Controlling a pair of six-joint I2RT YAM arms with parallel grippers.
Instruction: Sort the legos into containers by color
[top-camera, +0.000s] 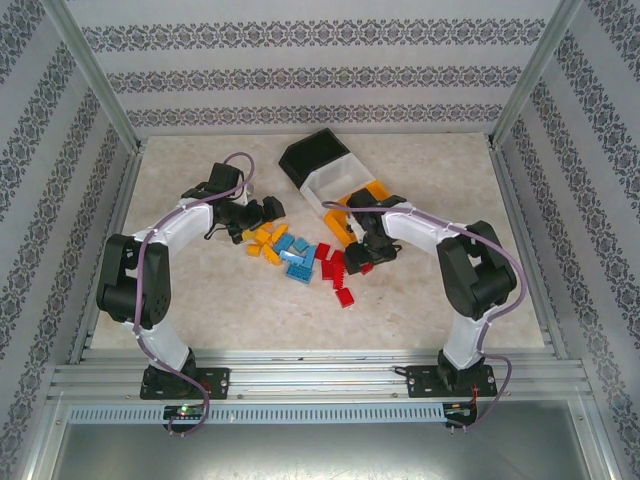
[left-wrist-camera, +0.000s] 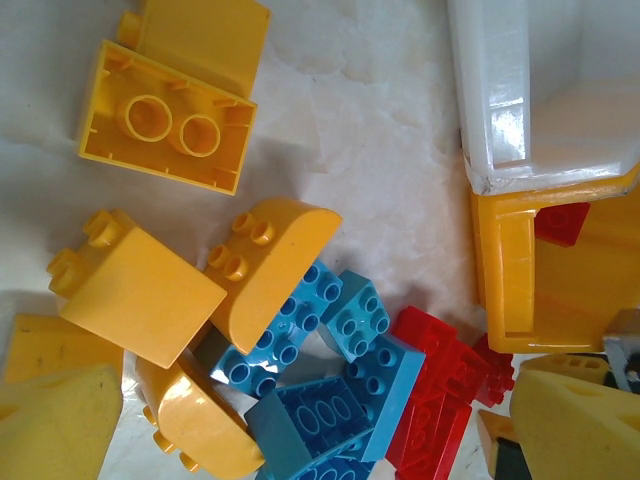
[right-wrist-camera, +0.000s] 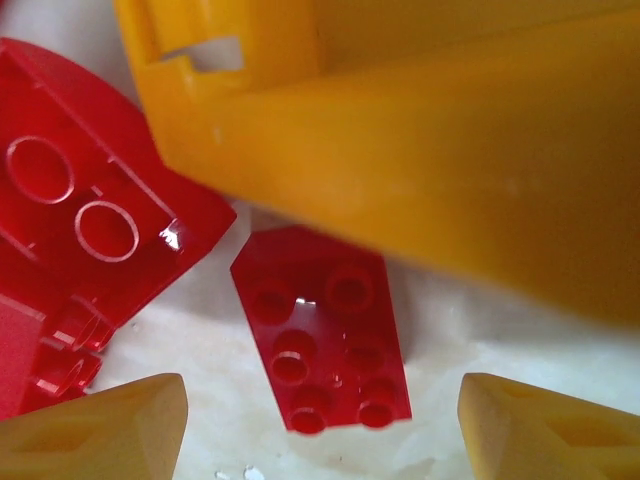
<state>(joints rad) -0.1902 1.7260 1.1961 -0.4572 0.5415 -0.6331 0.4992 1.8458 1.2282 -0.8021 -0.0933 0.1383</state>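
step, likely: grasp red brick (right-wrist-camera: 325, 330) | right gripper (right-wrist-camera: 325, 440): apart over brick, nothing held | left gripper (top-camera: 268, 210): apart, empty | advice: descend straight, stay clear of orange bin (right-wrist-camera: 400, 150)

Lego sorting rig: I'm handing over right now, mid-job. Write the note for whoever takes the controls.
Left end effector: open, empty, hovering by the yellow bricks.
Right end effector: open, fingers either side of a loose red brick on the table beside the orange bin; not gripping it.
Done: one binned red brick shows inside the orange bin.
Left: the yellow bricks, blue bricks and red pile lie unsorted near the black bin and white bin.
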